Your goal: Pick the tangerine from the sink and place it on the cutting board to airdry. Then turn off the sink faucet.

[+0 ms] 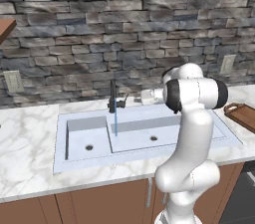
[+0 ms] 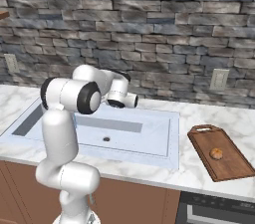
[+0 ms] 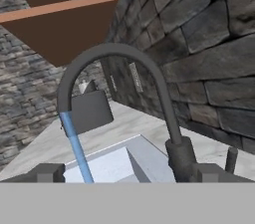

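Note:
The tangerine (image 2: 216,154) lies on the dark reddish cutting board (image 2: 221,156), on the counter right of the sink (image 2: 149,141); the board's corner (image 1: 243,115) shows at the right edge of the left base view. The thin black sink faucet (image 1: 113,99) stands behind the sink (image 1: 169,124), and a blue water stream (image 1: 115,123) runs into the larger bowl. My gripper (image 1: 137,97) hovers just right of the faucet, pointing at it. In the hand view the gripper (image 3: 128,175) is open and holds nothing; the faucet's arch (image 3: 149,76), stream (image 3: 77,151) and small lever (image 3: 230,158) are close ahead.
A stone-brick wall (image 1: 124,29) runs behind the marble counter (image 1: 25,143). Wall outlets (image 1: 13,81) (image 2: 219,79) sit above the counter. A brown wooden cabinet corner (image 1: 5,26) hangs at the upper left. My own arm (image 2: 64,118) hides the sink's left part in the right base view.

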### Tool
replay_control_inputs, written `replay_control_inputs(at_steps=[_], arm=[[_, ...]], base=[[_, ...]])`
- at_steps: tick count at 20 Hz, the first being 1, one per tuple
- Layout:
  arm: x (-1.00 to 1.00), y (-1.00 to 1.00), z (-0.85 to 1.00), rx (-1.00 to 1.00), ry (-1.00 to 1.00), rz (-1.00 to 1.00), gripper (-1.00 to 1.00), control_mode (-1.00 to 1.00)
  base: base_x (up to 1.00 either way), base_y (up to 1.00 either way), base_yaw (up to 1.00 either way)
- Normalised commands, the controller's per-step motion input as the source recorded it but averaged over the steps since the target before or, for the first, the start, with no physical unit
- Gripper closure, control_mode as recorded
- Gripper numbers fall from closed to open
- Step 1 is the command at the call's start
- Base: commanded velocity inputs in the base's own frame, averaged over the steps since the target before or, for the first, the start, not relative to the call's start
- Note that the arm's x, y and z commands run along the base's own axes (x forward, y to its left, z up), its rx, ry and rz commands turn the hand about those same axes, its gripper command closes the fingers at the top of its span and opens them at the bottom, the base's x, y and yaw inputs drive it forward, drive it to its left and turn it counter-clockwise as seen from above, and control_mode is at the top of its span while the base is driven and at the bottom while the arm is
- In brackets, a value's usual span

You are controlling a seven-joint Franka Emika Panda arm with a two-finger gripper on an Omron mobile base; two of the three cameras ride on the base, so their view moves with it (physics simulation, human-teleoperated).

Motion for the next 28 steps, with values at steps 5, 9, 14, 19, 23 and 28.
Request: replay_control_inputs(at_steps=[5, 9, 14, 19, 23, 28], arm=[[0.07, 0.13, -0.21, 0.00, 0.00, 0.00, -1.00, -1.00], [0.08, 0.08, -0.14, 0.00, 0.00, 0.00, -1.00, -1.00], [0.23, 0.00, 0.00, 0.01, 0.00, 0.00, -1.00, -1.00], [0.30, 0.00, 0.00, 0.02, 0.00, 0.00, -1.00, -1.00], [0.25, 0.00, -0.03, 0.01, 0.02, 0.00, -1.00, -1.00], [0.24, -0.06, -0.11, 0.02, 0.04, 0.00, -1.00, -1.00]], base=[[0.00, 0.00, 0.00], [0.00, 0.00, 0.00], [0.00, 0.00, 0.00], [0.00, 0.00, 0.00], [0.00, 0.00, 0.00], [0.00, 0.00, 0.00]])
